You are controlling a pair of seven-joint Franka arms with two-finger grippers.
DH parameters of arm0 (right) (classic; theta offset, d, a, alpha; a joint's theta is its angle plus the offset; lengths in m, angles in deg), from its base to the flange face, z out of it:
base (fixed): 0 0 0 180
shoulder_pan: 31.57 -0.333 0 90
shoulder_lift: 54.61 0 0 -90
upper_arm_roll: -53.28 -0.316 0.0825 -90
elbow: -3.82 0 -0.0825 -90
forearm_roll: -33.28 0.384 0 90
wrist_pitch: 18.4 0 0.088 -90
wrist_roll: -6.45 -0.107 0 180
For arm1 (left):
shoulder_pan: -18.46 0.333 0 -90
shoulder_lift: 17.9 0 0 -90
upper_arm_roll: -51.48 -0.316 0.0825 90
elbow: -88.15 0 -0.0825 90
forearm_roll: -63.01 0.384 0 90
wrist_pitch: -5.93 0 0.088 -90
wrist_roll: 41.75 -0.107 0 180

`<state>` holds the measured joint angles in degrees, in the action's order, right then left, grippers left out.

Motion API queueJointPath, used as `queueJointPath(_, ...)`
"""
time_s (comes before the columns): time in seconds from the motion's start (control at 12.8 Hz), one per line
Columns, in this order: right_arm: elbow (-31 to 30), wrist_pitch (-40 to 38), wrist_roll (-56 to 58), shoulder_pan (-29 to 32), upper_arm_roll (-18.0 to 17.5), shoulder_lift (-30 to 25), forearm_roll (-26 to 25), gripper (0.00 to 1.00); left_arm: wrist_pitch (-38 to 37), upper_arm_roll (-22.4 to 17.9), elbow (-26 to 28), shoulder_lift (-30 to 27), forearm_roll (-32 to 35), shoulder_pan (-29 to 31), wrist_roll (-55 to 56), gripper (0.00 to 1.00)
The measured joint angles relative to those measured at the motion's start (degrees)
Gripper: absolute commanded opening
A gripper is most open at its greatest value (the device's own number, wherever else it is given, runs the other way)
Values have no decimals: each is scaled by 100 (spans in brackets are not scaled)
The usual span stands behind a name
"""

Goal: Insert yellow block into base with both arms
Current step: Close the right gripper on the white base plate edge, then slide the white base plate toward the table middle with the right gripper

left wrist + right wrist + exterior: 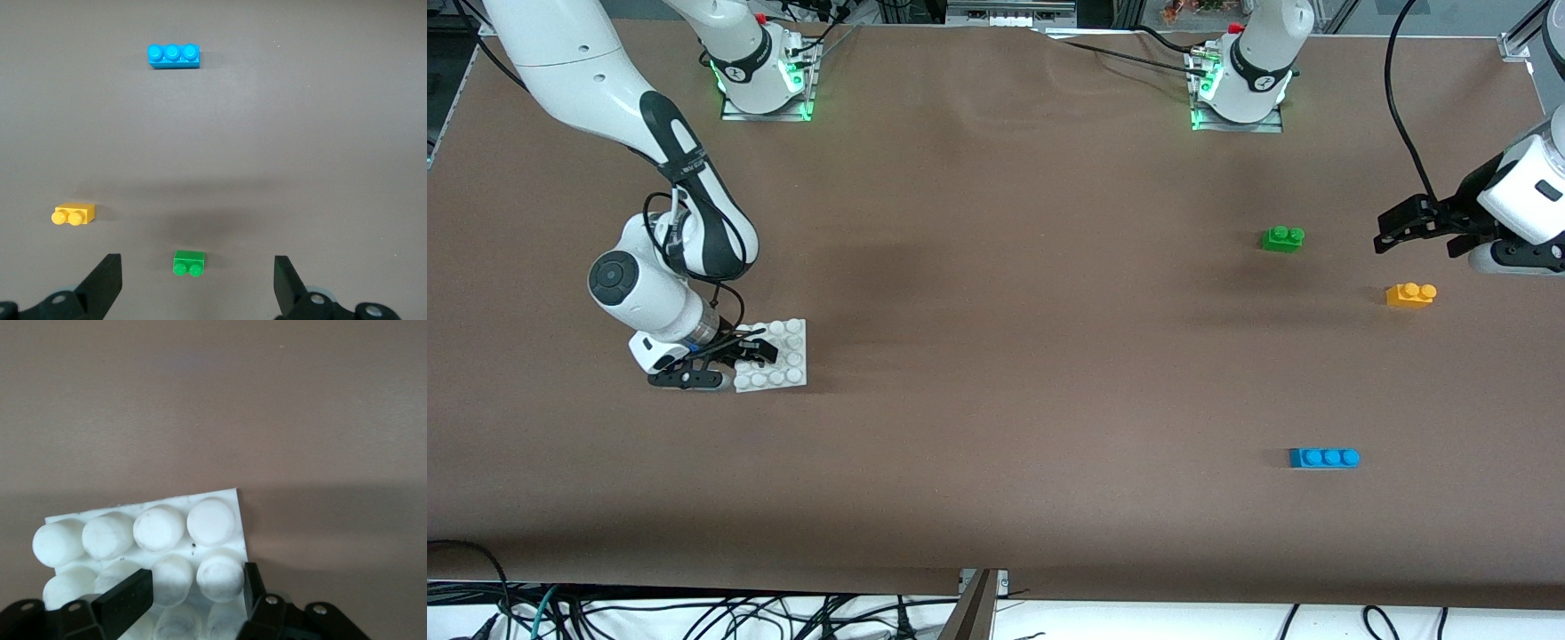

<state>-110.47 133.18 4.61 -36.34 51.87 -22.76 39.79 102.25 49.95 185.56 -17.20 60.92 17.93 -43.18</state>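
Observation:
The white studded base (787, 356) (207, 520) lies toward the right arm's end of the table. My right gripper (758, 347) (190, 593) is shut on the base: one finger presses the plate's outer edge and the other stands among the studs. The yellow block (1410, 294) (73, 214) lies flat on the table toward the left arm's end, untouched. My left gripper (1396, 227) (197, 267) hangs open high over the table, with nothing between its fingers.
A green two-stud brick (1282, 238) (189, 263) lies farther from the front camera than the yellow block. A blue three-stud brick (1324, 458) (173, 55) lies nearer to that camera. The brown table (996, 311) stretches wide between the base and the bricks.

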Motion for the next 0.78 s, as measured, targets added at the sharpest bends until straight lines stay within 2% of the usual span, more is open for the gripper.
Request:
queueJointPath(0.39, 0, 53, -130, -176, -6, 8, 1, 62, 0, 0, 0, 0, 0, 0, 0, 100)
queueJointPath(0.78, -3, 125, -972, -683, -14, 18, 1, 62, 0, 0, 0, 0, 0, 0, 0, 100)
